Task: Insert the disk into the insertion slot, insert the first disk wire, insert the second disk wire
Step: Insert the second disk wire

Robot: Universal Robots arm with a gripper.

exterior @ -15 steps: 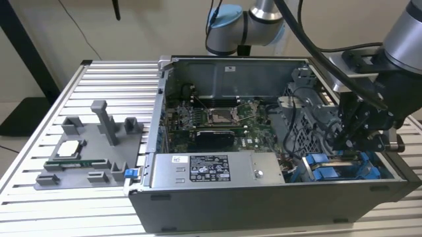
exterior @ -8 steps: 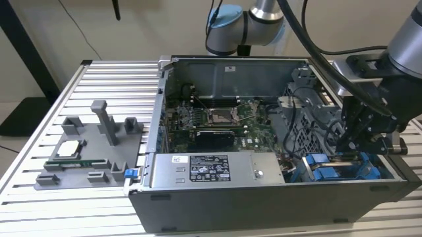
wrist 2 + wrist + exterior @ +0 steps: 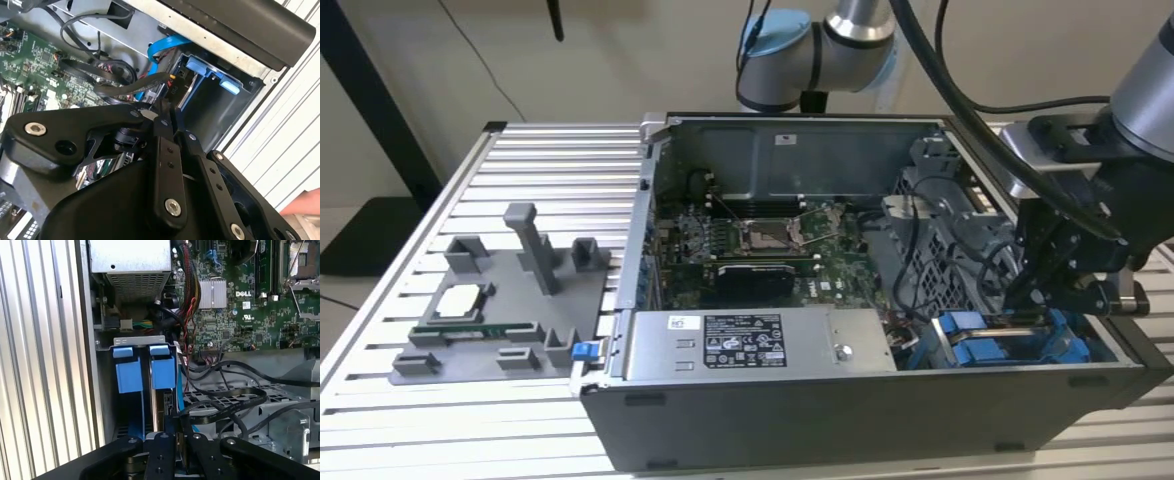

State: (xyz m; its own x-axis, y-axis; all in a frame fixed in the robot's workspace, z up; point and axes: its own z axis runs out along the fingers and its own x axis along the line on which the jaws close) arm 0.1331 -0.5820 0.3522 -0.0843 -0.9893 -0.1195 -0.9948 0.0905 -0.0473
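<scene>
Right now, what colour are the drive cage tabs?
Bright blue, the tabs; clearest in the first wrist view.

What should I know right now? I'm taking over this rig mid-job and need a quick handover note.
State of the gripper: fingers together, low over the drive cage at the exterior view's right. A black wire ends at its tip; I can't confirm that it is gripped.
The disk: its blue carrier sits in the insertion slot, so the first step looks done.
Left: both disk wires; no plugged connector is visible.
</scene>
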